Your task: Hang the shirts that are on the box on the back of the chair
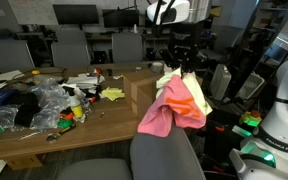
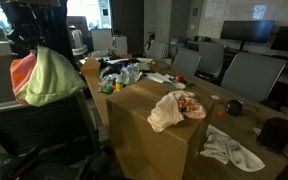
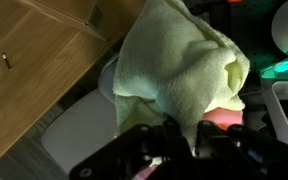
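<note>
The only container we see is the box [image 2: 149,140], closed, so we cannot tell what is inside. On its flat top lies one printed shirt [image 2: 176,108], crumpled, peach-cream with orange and dark marks. The gripper [image 3: 189,138] is clamped on the yellow shirt [image 3: 179,65], which hangs bunched from its fingers. The pink shirt [image 1: 156,118] is gathered into the same bundle, a corner of it showing under the yellow in the wrist view. The bundle hangs just above the rounded back of the chair [image 1: 164,158] – whether the cloth already touches the backrest we cannot tell. The box stands just beside the long wooden table [image 1: 99,130], close to the chair. In an exterior view a white cloth [image 2: 231,150] lies rumpled on the table close to the box, with a dark round object [image 2: 234,107] near it. The far end of the table is heaped with clutter [image 1: 39,102] – clear plastic bags, dark fabric and small bright pieces. The room is an office, with grey chairs [image 1: 69,45] and dark monitors [image 1: 76,14] behind the table. Between the hanging shirts and the chair back nothing stands in the way.
</note>
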You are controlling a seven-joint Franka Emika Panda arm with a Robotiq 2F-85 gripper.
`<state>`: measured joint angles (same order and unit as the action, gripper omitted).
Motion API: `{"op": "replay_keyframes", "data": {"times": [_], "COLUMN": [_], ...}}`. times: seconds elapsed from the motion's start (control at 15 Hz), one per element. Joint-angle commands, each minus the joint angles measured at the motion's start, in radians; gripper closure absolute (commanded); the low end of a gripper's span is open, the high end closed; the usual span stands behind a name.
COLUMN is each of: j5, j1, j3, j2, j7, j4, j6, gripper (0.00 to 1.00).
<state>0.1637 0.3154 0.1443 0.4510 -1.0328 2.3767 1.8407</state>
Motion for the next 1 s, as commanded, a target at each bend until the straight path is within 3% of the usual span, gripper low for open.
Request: {"op": "replay_keyframes", "data": {"times": [0.0, 0.4, 0.93], "j5": [0.002, 0.016, -0.006], "j1": [0.018, 0.042, 0.052], "j3": [0.028, 0.065, 0.059], "j2": [0.031, 0.033, 0.036], "j7": [0.033, 0.082, 0.146], "j4": [0.065, 0.137, 0.131], "j6": [0.023, 0.045, 0.112], "gripper": [0.97, 0.97, 0.97]}}
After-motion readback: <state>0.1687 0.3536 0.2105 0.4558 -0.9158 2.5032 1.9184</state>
